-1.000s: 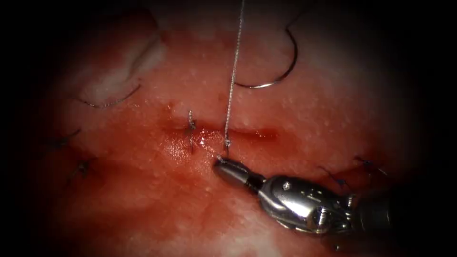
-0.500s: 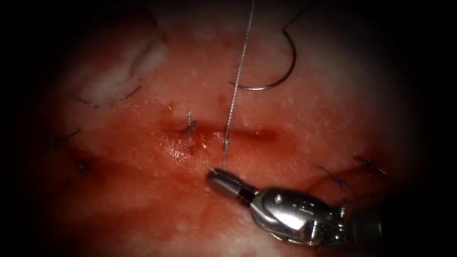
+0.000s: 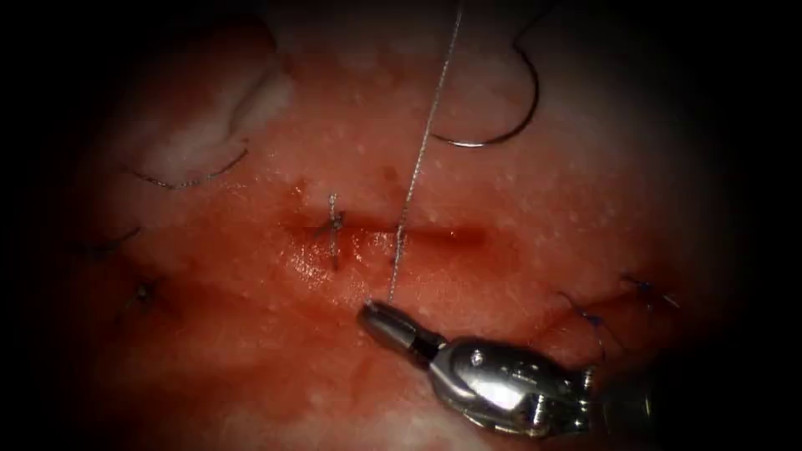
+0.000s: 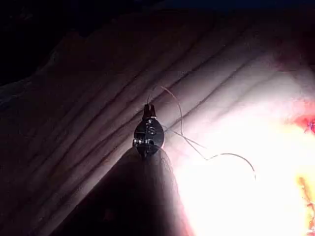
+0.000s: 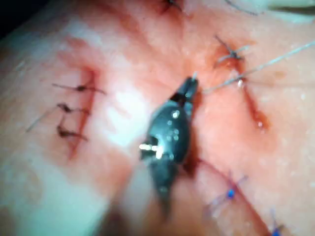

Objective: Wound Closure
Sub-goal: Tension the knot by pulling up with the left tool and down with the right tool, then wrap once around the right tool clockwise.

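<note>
No writing is showing on either tool. The right tool is clamping the thread just below the cut, having drawn back lower-left. The left tool is pinching thread too. The needle is lying free on the tissue above the cut, shifted rightward.

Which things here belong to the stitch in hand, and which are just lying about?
In use:
right tool, jaws shut on the thread
left tool, also holding thread
cut
needle, free, lying on the tissue beyond the cut

Lying about:
finished stitch
blue thread ends
loose piece of dark thread
</note>
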Controlling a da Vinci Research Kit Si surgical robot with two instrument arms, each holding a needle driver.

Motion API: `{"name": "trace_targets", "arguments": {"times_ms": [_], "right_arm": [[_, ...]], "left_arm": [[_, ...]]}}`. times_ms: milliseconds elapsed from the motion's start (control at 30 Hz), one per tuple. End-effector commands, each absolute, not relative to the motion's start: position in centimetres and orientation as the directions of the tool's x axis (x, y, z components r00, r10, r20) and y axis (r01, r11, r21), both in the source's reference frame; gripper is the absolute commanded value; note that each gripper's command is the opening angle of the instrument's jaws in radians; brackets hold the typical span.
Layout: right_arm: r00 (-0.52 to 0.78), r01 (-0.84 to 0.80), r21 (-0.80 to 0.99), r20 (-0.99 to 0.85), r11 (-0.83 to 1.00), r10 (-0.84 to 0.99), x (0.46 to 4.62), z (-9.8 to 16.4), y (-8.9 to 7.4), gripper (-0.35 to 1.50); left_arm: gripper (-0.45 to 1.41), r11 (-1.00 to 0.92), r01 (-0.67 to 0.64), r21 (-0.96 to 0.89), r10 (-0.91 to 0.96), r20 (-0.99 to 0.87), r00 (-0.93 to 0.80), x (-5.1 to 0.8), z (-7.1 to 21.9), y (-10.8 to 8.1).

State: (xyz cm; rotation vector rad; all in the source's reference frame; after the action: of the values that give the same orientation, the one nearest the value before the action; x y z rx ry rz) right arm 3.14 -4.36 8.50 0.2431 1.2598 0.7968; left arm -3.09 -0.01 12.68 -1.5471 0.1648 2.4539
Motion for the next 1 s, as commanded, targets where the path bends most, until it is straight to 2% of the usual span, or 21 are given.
{"name": "trace_targets", "arguments": {"times_ms": [33, 433, 467, 500, 533, 600, 633, 667, 867, 967, 1000], "right_arm": [[0.085, -0.398, 0.577, -0.751, 0.713, 0.655, 3.19, 8.5, -4.4, -0.35], [0.061, -0.393, 0.591, -0.747, 0.704, 0.662, 3.19, 8.4, -4.3, -0.35], [0.05, -0.396, 0.593, -0.748, 0.701, 0.662, 3.18, 8.3, -4.2, -0.01], [0.049, -0.396, 0.597, -0.745, 0.698, 0.665, 3.17, 8.3, -4.1, 0.24], [0.049, -0.396, 0.597, -0.745, 0.698, 0.665, 3.17, 8.3, -4.1, 0.24], [0.047, -0.393, 0.607, -0.737, 0.691, 0.674, 3.13, 8.2, -4.0, 0.88], [0.047, -0.393, 0.607, -0.737, 0.691, 0.674, 3.13, 8.2, -4.0, 0.88], [0.048, -0.374, 0.621, -0.729, 0.689, 0.683, 3.07, 8.1, -3.9, 1.17], [0.076, -0.329, 0.643, -0.712, 0.692, 0.698, 2.97, 8.0, -3.8, 1.18], [0.093, -0.309, 0.649, -0.706, 0.695, 0.702, 2.97, 8.0, -3.8, 1.15], [0.095, -0.295, 0.655, -0.704, 0.696, 0.703, 3.0, 8.0, -3.7, 1.07]], "left_arm": [[-0.45, -0.967, -0.252, -0.028, 0.134, -0.901, -0.413, -3.14, 12.7, 0.0], [-0.45, -0.975, -0.219, -0.032, 0.122, -0.905, -0.408, -3.13, 12.7, -0.1], [-0.45, -0.977, -0.211, -0.034, 0.119, -0.907, -0.404, -3.11, 12.7, -0.2], [-0.45, -0.978, -0.205, -0.037, 0.118, -0.909, -0.401, -3.09, 12.7, -0.2], [-0.45, -0.978, -0.205, -0.037, 0.118, -0.909, -0.401, -3.09, 12.7, -0.2], [-0.45, -0.981, -0.188, -0.048, 0.12, -0.912, -0.393, -3.0, 12.6, -0.3], [-0.45, -0.981, -0.188, -0.048, 0.12, -0.912, -0.393, -3.0, 12.6, -0.3], [-0.45, -0.98, -0.18, -0.089, 0.153, -0.912, -0.381, -2.9, 12.4, -0.5], [-0.45, -0.977, -0.15, -0.153, 0.201, -0.894, -0.4, -2.74, 11.9, -0.8], [-0.45, -0.975, -0.141, -0.174, 0.217, -0.886, -0.41, -2.64, 11.7, -1.1], [-0.45, -0.973, -0.141, -0.183, 0.226, -0.88, -0.418, -2.59, 11.5, -1.2]]}}
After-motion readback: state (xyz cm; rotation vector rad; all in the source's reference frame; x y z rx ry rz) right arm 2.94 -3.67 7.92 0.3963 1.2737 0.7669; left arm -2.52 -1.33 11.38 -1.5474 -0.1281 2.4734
